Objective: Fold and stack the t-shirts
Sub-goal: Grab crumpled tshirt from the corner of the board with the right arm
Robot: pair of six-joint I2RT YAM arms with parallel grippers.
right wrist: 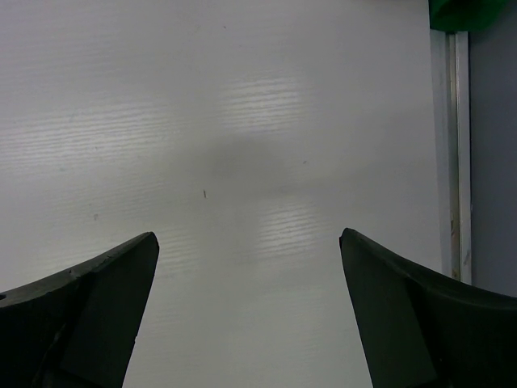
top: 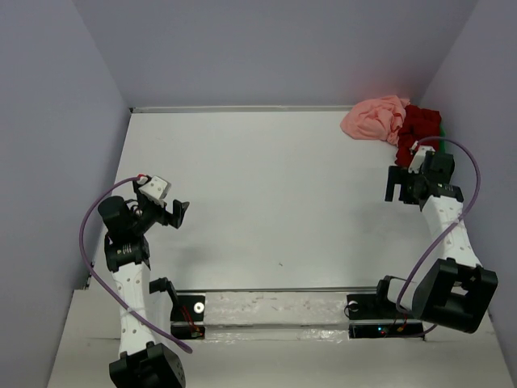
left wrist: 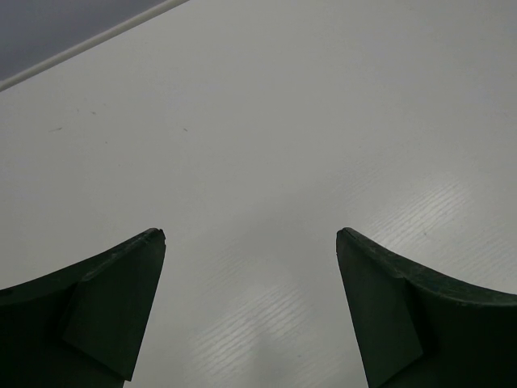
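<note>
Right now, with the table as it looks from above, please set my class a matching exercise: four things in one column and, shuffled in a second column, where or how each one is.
Column one
1. salmon pink t-shirt
2. dark red t-shirt
3. green t-shirt
4. left hand

Column two
A. open, over bare table on the left side
B. only a sliver shows, at the right edge
C. crumpled, between the other two shirts
D. crumpled, leftmost of the shirts, far right corner

Pairs: 1-D, 2-C, 3-B, 4-A
</note>
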